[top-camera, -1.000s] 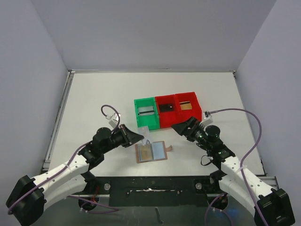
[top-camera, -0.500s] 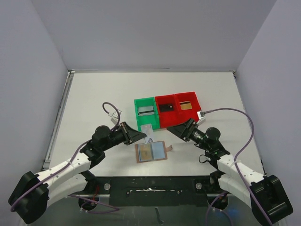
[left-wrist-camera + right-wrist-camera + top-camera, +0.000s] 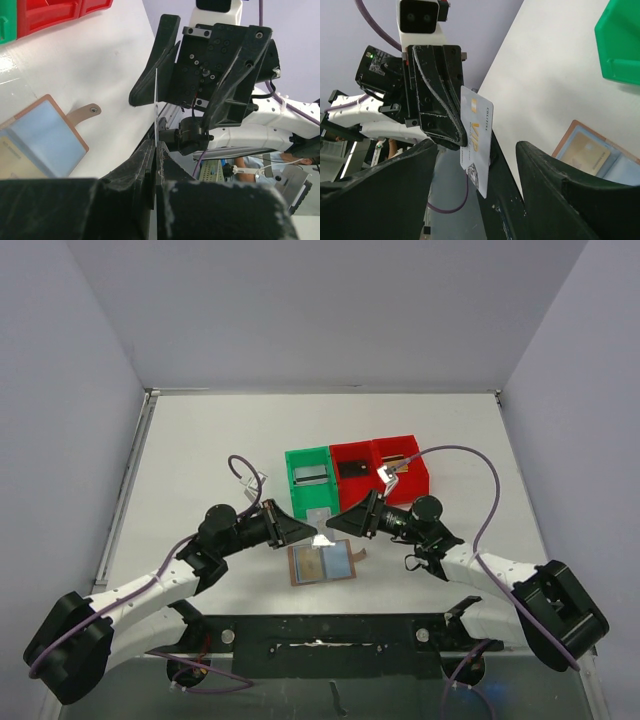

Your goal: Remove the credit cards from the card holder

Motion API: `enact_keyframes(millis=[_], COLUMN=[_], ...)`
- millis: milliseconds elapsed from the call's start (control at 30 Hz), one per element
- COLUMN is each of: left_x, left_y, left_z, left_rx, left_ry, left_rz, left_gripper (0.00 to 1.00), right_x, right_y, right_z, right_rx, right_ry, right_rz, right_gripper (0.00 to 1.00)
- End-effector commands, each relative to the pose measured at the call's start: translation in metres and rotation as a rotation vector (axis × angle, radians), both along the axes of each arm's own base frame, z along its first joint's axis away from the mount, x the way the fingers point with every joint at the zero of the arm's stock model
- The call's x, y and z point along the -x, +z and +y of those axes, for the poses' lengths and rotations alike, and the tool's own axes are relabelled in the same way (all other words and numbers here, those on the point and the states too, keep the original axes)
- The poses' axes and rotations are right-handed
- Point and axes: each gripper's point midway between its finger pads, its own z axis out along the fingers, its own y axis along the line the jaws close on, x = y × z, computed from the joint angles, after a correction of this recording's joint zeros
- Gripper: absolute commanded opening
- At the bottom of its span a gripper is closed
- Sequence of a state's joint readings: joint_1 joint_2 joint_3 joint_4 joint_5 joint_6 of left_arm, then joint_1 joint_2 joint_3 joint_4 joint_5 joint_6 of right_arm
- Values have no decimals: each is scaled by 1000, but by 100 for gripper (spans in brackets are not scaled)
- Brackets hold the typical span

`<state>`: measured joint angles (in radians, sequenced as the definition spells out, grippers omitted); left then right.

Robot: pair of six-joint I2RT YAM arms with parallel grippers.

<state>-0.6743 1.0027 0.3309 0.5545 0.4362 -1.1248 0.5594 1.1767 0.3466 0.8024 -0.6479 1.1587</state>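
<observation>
The card holder (image 3: pixel 335 562) lies open on the table, brown rim and pale blue pockets up, with a tan card (image 3: pixel 311 565) in its left pocket. Just above it my left gripper (image 3: pixel 305 533) is shut on a white credit card (image 3: pixel 477 140) printed VIP, held upright. The left wrist view shows that card (image 3: pixel 156 105) edge-on. My right gripper (image 3: pixel 477 172) faces the left one, open, with its two fingers on either side of the card's free end and apart from it.
Behind the holder stand a green bin (image 3: pixel 296 492) with a silver card, a red bin (image 3: pixel 351 496) with a black card and a second red bin (image 3: pixel 420 472) with a gold card. The holder's brown tab (image 3: pixel 82 112) sticks out to its right.
My right arm has swung left to the left gripper, and its jaws have narrowed around the card's end. The left gripper has lifted slightly with the card.
</observation>
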Motion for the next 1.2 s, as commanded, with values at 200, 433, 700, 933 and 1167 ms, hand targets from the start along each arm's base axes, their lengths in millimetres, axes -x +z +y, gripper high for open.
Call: enact_keyframes(millis=[200,433,700,933,1167], left_x=[5,6,5,4,1], left_y=[49,45,43,45,42], left_z=[-4,-3,-2,-2,0], left_rx=[90,79,73,75,19], left_ry=[-54,-54,-43,-40,-25], left_rz=[-134,-129,-126,-133,-136], left_gripper=[0,0,0,0,22], right_x=[9,15,20,24,19], right_y=[28,31,32,36,34], right_z=[14,17,16,16,16], right_rx=[-80,-92,-114,-125,-80], right_ry=[98,153,177,194,172], right_rz=[-107,-116,-119,-132,-148], right_gripper=[50,35,21,3,0])
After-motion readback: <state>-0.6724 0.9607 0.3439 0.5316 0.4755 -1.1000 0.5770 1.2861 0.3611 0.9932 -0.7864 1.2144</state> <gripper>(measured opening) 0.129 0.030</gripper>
